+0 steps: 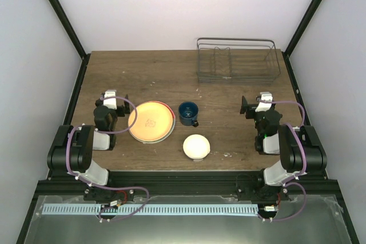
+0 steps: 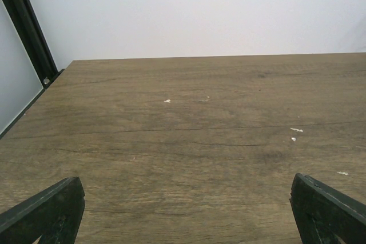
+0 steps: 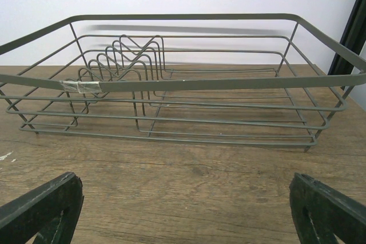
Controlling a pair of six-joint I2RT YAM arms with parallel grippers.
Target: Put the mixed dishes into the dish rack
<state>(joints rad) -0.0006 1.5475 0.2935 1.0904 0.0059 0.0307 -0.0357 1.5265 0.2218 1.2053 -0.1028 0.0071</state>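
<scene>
While the dish rack (image 1: 234, 40) sits empty far right, left gripper (image 1: 112, 96) and right gripper (image 1: 258, 104) gape, holding nothing; first pick likely needs reaching the mug (image 1: 187, 112).

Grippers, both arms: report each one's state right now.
Left gripper: open, holding nothing.
Right gripper: open, holding nothing, facing the dish rack.

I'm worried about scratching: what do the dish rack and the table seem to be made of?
Dish rack: thin grey metal wire, matte, possibly coated; bent rods with an even dull sheen.
Table: wood or wood-look laminate, matte brown; grain lines and cracks show.
</scene>
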